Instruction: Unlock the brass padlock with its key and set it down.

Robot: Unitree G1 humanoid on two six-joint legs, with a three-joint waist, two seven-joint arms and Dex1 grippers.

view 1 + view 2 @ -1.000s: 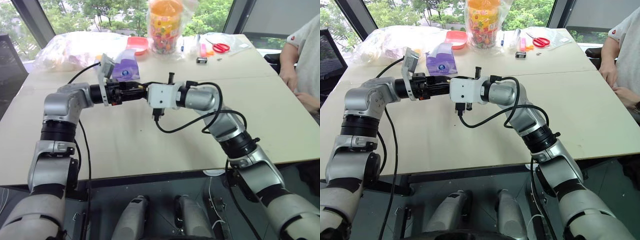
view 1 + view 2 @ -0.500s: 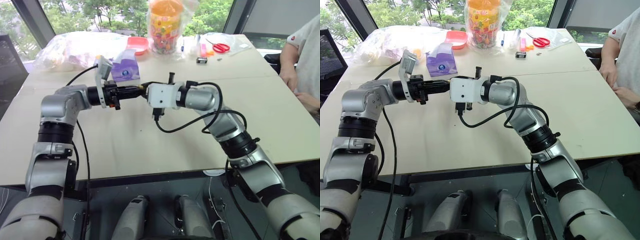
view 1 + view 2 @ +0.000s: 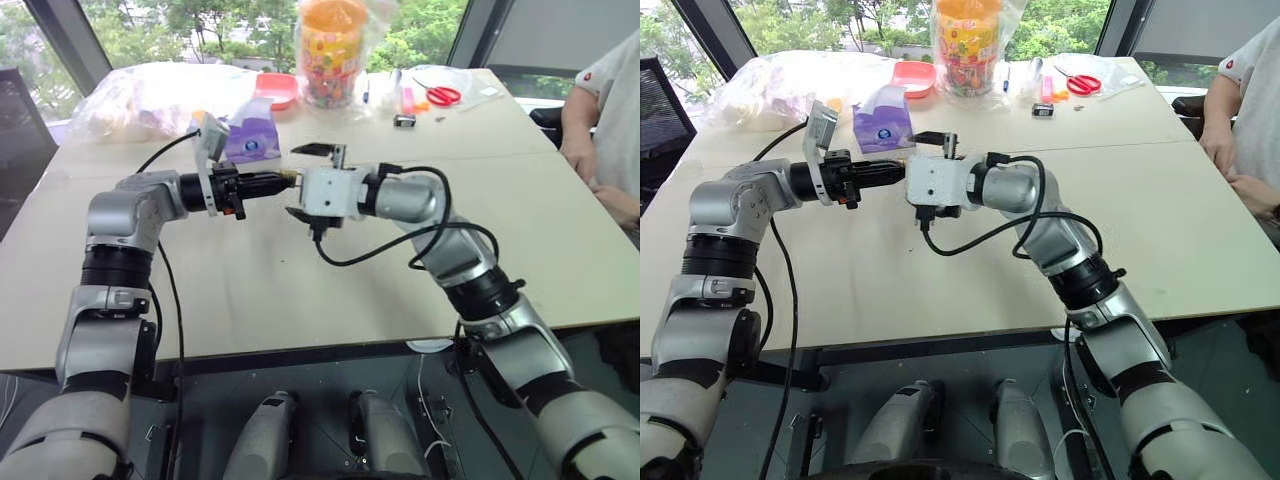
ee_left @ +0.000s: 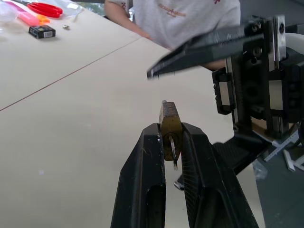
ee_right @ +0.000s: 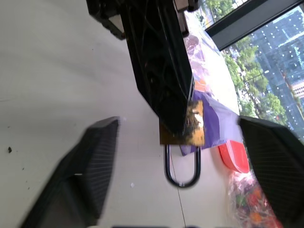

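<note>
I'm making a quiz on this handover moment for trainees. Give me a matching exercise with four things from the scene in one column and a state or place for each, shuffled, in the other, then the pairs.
Things:
1. left gripper
2. right gripper
3. brass padlock
4. red scissors

States or places:
A. lying at the far side of the table
B. fingers spread wide, holding nothing
C. pinched between two black fingers, above the table
D. shut on a small metal thing

Pairs: 1-D, 2-B, 3-C, 4-A
</note>
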